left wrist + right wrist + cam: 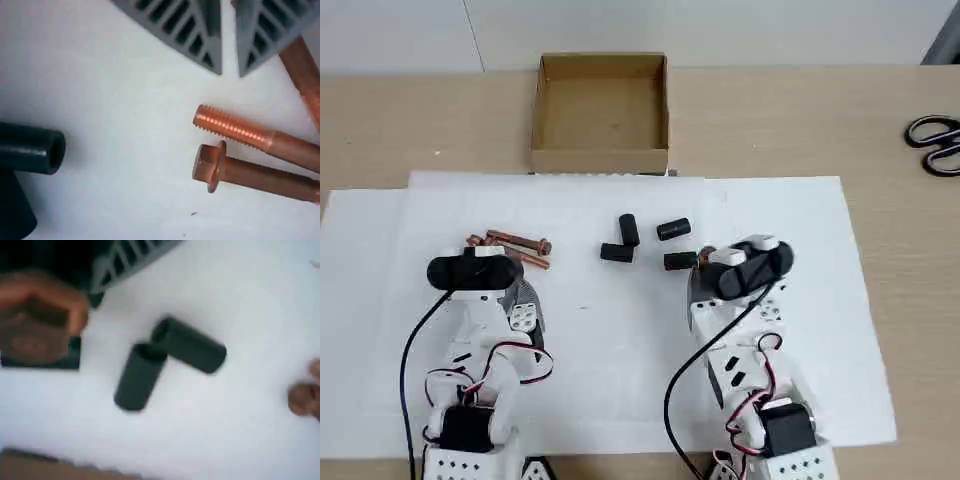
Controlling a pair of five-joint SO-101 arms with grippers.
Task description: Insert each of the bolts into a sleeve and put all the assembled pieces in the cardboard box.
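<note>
The open cardboard box (pixel 603 110) stands at the back of the table. Several copper bolts (pixel 510 245) lie in a pile on the white paper just ahead of my left arm (pixel 475 272). My left gripper (pixel 230 70) hangs shut right above them, with two bolts (pixel 250 132) beside its tips and nothing between its fingers. Three loose black sleeves (pixel 628 229) lie mid-table, two of them touching (pixel 190 345). My right gripper (pixel 705 262) is shut on a bolt (pixel 40 320) whose end meets a fourth sleeve (pixel 680 261).
A white paper sheet (pixel 620 340) covers the working area. Black scissors (pixel 935 140) lie at the far right on the bare wood. One sleeve (pixel 30 147) lies on its side near the left arm's bolts.
</note>
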